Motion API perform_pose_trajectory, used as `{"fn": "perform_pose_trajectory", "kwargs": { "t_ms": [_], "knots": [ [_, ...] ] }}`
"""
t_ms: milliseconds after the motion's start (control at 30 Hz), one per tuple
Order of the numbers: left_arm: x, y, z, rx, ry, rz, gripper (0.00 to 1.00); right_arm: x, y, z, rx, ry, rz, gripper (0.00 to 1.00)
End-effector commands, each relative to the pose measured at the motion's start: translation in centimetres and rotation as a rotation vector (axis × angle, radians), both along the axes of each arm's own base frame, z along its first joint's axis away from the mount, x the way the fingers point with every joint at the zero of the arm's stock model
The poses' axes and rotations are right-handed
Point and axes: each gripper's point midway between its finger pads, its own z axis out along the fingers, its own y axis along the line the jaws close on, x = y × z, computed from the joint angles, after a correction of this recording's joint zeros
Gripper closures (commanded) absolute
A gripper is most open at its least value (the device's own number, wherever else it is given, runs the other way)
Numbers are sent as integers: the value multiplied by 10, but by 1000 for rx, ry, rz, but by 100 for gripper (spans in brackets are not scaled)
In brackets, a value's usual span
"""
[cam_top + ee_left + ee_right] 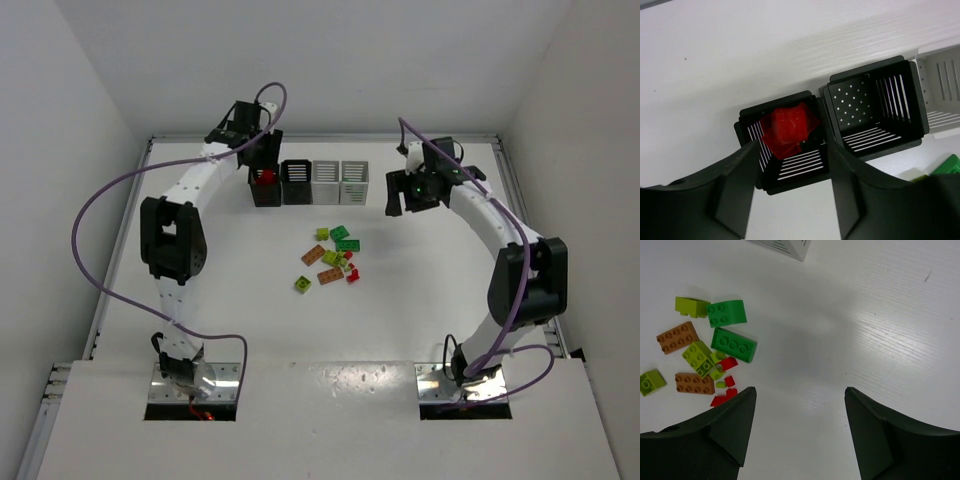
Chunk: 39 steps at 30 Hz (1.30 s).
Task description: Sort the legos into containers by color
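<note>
Left tool [792, 150] and right tool [800, 390] spread, empty; we judge the tiny studded plastic bricks [734, 344] light, stiff, slick: pinch flat sides.

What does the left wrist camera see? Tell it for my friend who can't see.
A red lego lies inside a black bin, just under the open left pincer. Next to it stands a second black bin, which is empty, and then the edge of a white bin.

Bright, even light comes from above, with only faint, soft shadows. Pale glare streaks the table [900, 345] in the right wrist view.
</note>
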Motion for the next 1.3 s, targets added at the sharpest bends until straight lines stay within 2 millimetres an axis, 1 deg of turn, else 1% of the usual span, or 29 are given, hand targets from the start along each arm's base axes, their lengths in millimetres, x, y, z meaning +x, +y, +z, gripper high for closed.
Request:
{"fn": "perform_pose_trajectory", "kwargs": {
  "t_ms": [0, 100, 133, 167, 200, 233, 267, 333, 367, 400, 433, 467, 500, 533, 567, 600, 633, 667, 700, 733, 767, 833, 900, 933, 967, 1067, 1200, 1233, 1267],
  "knots": [
    [9, 1, 42, -30, -97, 3, 36, 7, 19, 17, 46, -51, 85, 28],
    [4, 2, 66, -40, -139, 2, 33, 4, 29, 18, 53, -53, 123, 28],
    [-1, 3, 88, -49, -179, 2, 33, 2, 28, 14, 47, -46, 129, 28],
    [-2, 10, 101, -48, -204, 18, 33, -2, 39, 14, 50, -47, 166, 29],
    [-8, 11, 109, -51, -218, 19, 33, -4, 43, 14, 50, -47, 177, 30],
    [-12, 19, 119, -54, -235, 31, 33, -6, 47, 14, 45, -51, 198, 31],
    [-27, 28, 136, -65, -259, 48, 33, -10, 58, 14, 40, -55, 233, 31],
    [-43, 37, 146, -81, -276, 60, 33, -16, 67, 2, 29, -22, 269, 31],
    [-61, 45, 151, -80, -281, 69, 33, -16, 75, 0, 17, -24, 294, 32],
    [-69, 54, 151, -78, -282, 86, 31, -17, 78, -13, -2, 5, 297, 32],
    [-78, 61, 151, -68, -284, 90, 31, -15, 78, -18, -27, 5, 300, 32],
    [-93, 72, 150, -65, -283, 110, 30, -15, 82, -25, -30, 16, 309, 32],
    [-101, 78, 150, -56, -286, 115, 29, -7, 88, -21, -40, -2, 312, 32],
    [-109, 83, 149, -59, -284, 120, 26, -4, 89, -32, -39, 25, 302, 32],
    [-116, 83, 147, -59, -283, 120, 25, -2, 94, -33, -39, 25, 311, 32],
    [-123, 89, 136, -52, -261, 121, 25, 3, 99, -32, -56, 12, 312, 32],
    [-131, 96, 142, -52, -279, 134, 23, 10, 98, -39, -71, 15, 292, 29],
    [-136, 96, 141, -52, -278, 134, 23, 13, 103, -41, -76, 18, 286, 28],
    [-140, 100, 133, -49, -262, 144, 22, 24, 105, -36, -81, -7, 277, 26],
    [-143, 100, 131, -56, -257, 149, 22, 23, 111, -37, -78, 5, 279, 26],
    [-147, 102, 130, -61, -258, 151, 22, 31, 112, -40, -85, 6, 262, 25],
    [-148, 104, 120, -62, -235, 153, 22, 35, 120, -39, -83, -3, 274, 25],
    [-148, 106, 120, -67, -234, 154, 22, 32, 129, -51, -97, 15, 292, 25],
    [-148, 111, 120, -66, -235, 167, 22, 32, 129, -53, -100, 24, 293, 24],
    [-148, 110, 120, -72, -234, 159, 22, 33, 132, -55, -110, 21, 295, 24],
    [-147, 111, 124, -78, -243, 159, 22, 28, 134, -73, -136, 73, 304, 24],
    [-146, 110, 121, -83, -233, 152, 22, 26, 136, -81, -150, 86, 309, 24],
    [-146, 109, 121, -90, -232, 157, 22, 23, 140, -81, -150, 86, 319, 22],
    [-144, 113, 118, -88, -223, 167, 22, 23, 138, -86, -162, 93, 314, 22]
  ]
}}
